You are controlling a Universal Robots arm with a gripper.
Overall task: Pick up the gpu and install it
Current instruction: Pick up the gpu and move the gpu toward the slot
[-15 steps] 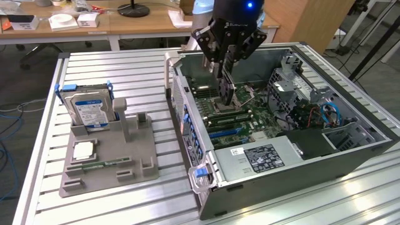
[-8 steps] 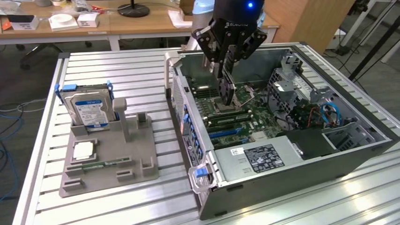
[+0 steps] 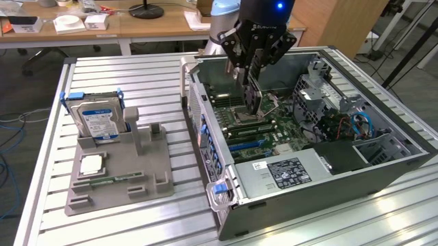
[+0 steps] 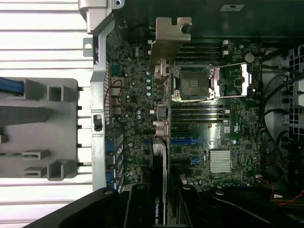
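Black gripper [image 3: 250,77], fingers clamped on thin black gpu card w/ silvery bracket [image 3: 253,100], upper centre of frame, hanging inside open dark metal PC case [image 3: 308,215] above green motherboard [image 3: 274,136]. Grey plastic tray [image 3: 116,189], lower left, holds silver blue-label hard drive [image 3: 99,118] upright.

Place: robotics lab or workshop.
My counter: slatted silver aluminium counter [image 3: 137,72] carrying an open black desktop computer case [image 3: 329,200] and a grey moulded parts holder [image 3: 120,192].
Background: long wooden desks [image 3: 126,26] with small white boxes [image 3: 68,24].
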